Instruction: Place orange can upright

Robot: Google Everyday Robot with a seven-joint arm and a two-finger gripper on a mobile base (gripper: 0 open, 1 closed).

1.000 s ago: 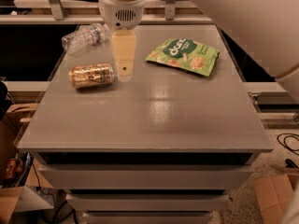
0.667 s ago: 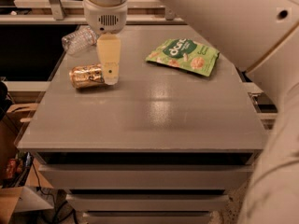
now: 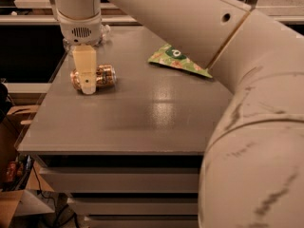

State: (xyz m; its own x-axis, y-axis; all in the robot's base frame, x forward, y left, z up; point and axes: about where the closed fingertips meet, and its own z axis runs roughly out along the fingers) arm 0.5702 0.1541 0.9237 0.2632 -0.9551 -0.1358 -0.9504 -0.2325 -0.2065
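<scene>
The orange can lies on its side near the left edge of the grey table. It is orange-gold with pale mottled print. My gripper hangs straight down from the white wrist and is above the can's middle. Its pale tip covers the can's centre, and the can's two ends show on either side of it. The tip is still well above the table surface. The arm sweeps across the right side of the view.
A green snack bag lies flat at the table's back right, partly behind the arm. A bit of clear plastic shows behind the wrist. The table's left edge is close to the can. Cardboard boxes stand on the floor at lower left.
The gripper has moved left from beside the can's right end to over its middle, and has come lower. The view has not shifted. The can has not moved.
</scene>
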